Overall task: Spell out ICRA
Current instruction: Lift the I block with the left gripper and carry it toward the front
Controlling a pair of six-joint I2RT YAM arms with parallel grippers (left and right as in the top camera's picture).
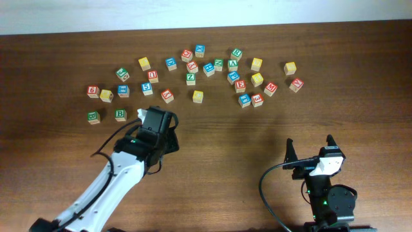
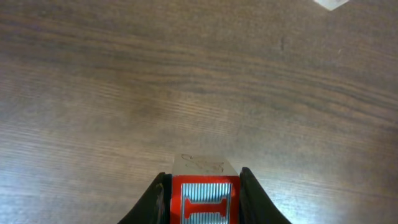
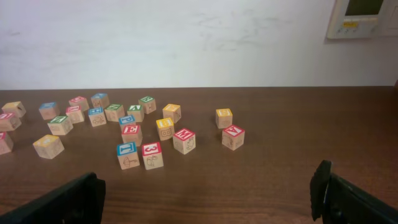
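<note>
The left claw (image 2: 203,176) pinches the red-faced I block (image 2: 205,202) squarely between its two fingers, the letter facing the wrist camera, over a bare stretch of the table (image 1: 225,148). Beyond it, the other letter blocks (image 1: 190,78) lie scattered toward the far edge. The right claw (image 1: 310,151) stands spread wide and empty, well apart from them.

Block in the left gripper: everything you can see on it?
The block is a light wooden cube: red border and red letter I on a pale ribbed panel, faint line drawing on the adjoining face. It sits upright, clamped between the left gripper's dark fingers over the brown table; whether it touches the table is unclear.
</note>
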